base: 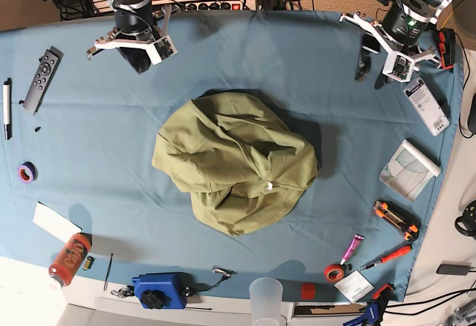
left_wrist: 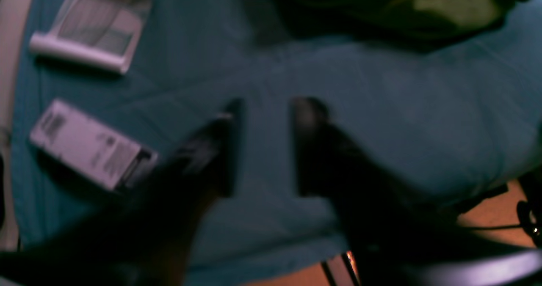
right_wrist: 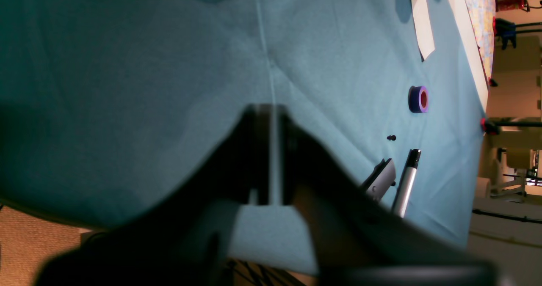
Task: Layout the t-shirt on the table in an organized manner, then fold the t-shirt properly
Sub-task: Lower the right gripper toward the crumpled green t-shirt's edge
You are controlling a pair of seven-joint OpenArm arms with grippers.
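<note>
Left wrist view, blurred: left gripper jaws apart, empty, over bare table; shirt edge shows ahead.

Right wrist view: right gripper jaws slightly apart, nothing between them, only blue cloth below.

Base view: shirt in a crumpled heap at table centre, both grippers at the far edge, well apart from it. Soft, light, limp; judged best pinched at hem or shoulder edges and pulled flat.

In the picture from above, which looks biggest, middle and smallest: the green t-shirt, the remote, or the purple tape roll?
From largest to smallest in the base view:
1. The t-shirt, crumpled mid-table, by far the biggest.
2. The remote, a slim bar near the edge.
3. The tape roll, a tiny ring.
No close calls here.
</note>
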